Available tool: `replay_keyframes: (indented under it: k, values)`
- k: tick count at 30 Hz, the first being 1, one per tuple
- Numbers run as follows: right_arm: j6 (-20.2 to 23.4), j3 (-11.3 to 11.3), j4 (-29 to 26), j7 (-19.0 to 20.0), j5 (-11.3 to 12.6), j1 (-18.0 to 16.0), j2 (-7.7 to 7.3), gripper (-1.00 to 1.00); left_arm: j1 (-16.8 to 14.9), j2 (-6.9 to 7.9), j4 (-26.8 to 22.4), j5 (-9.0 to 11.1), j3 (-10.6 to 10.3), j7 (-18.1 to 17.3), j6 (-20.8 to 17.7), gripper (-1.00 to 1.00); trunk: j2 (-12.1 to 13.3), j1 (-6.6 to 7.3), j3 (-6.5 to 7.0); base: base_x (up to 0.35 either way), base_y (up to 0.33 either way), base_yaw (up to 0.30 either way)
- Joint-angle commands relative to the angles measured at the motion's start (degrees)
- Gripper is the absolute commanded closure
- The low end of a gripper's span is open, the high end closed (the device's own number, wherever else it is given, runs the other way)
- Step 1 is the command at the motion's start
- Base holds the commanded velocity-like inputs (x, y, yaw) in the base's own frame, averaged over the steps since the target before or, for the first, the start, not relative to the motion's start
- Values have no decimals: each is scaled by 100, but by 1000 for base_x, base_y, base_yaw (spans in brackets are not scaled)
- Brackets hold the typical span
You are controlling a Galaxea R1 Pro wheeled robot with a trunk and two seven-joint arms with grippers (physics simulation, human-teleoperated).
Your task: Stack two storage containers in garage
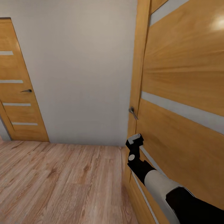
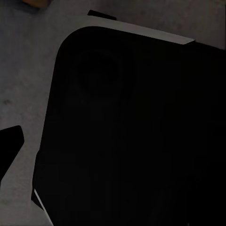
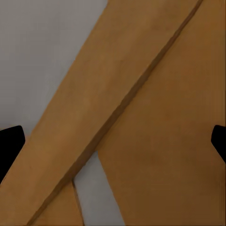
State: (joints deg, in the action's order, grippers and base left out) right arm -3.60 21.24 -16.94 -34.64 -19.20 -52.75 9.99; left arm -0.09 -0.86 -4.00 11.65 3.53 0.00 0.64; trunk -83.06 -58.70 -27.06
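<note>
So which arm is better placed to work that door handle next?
Right, probably. The right gripper is raised against the near wooden door, just below its metal handle, fingers spread wide in the right wrist view. The left wrist view faces a dark body, away from the door.

A tall honey-coloured wooden door with pale horizontal glass strips fills the right of the head view, a small curved metal lever handle at its edge. Beside it runs a plain off-white wall, and further left stands a second matching wooden door with frosted strips, carrying its own dark lever handle. Light wood-plank flooring spreads below them.
</note>
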Motion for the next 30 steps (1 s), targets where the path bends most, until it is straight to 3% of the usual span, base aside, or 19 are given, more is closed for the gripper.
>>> replay_keyframes:
  k: [1,10,17,23,28,30]
  values:
    - [-9,-41,14,-44,-9,-8,1,-100,0,-2,-4,12,34,0,6,-100,-2,-3,-5,321,0,0]
    - [-54,-48,30,-53,0,-8,1,-100,0,-2,-4,12,34,0,11,-100,-2,-3,-5,285,0,0]
    - [-69,-50,25,-66,-1,-8,1,-100,0,-2,-4,12,34,0,14,-100,-2,-3,-5,36,0,0]
    - [-73,-55,24,-462,-5,-8,1,-100,0,-2,-4,12,34,0,14,-100,-2,-3,-5,0,0,0]
    - [-78,-52,24,-559,0,-8,1,-100,0,-4,-4,12,34,0,14,-100,-2,-3,-5,0,0,0]
    - [-83,-54,24,-566,2,-8,-72,-100,0,-3,-4,12,34,0,14,-100,-2,-3,-5,0,0,0]
